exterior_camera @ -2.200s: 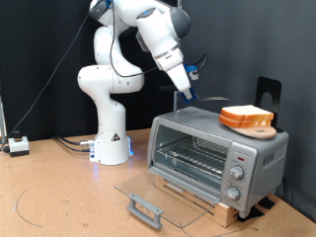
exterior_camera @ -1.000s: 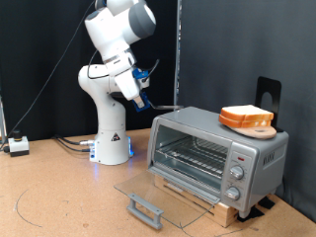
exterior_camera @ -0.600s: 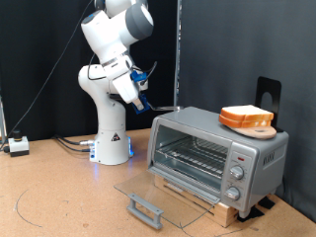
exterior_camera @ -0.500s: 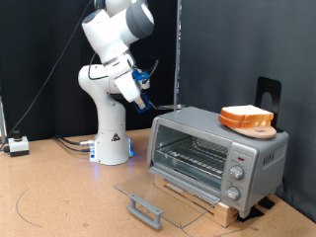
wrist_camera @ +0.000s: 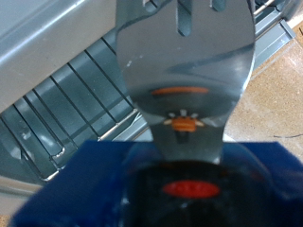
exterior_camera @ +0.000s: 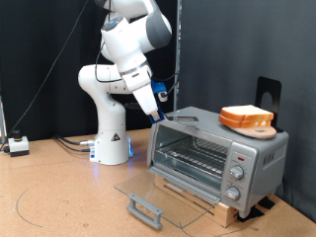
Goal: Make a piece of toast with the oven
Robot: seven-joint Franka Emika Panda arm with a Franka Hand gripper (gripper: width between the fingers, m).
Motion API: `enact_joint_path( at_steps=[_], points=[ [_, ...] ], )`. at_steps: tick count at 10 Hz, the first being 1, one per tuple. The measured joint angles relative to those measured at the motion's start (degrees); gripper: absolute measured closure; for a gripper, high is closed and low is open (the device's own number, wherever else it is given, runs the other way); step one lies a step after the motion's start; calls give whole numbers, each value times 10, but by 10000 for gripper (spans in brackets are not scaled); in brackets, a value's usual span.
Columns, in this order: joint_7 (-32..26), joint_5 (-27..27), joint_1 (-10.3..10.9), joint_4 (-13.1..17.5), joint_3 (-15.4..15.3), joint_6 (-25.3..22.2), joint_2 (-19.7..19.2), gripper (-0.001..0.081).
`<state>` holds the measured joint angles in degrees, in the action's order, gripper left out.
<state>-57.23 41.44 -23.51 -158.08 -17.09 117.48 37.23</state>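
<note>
The gripper [exterior_camera: 159, 110] hovers over the oven's top edge on the exterior view's left, carrying a metal spatula [wrist_camera: 185, 71]; I cannot tell how wide its fingers stand. Below and beyond it the oven [exterior_camera: 216, 155] sits with its door [exterior_camera: 148, 194] folded down. The two slices of bread lie stacked flat on a round wooden board [exterior_camera: 259, 129] atop the oven, well apart from the gripper; likely light, stiff and crumbly, best lifted from beneath, their long axis running across the oven top.
</note>
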Motion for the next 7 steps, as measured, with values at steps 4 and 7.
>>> enact_joint_path(
  at_steps=[4, 7],
  points=[
    [-100, 10, 12, 14, 23, -46, -7, 411],
    [-109, -4, 12, 33, 23, -51, -30, 411]
  ],
)
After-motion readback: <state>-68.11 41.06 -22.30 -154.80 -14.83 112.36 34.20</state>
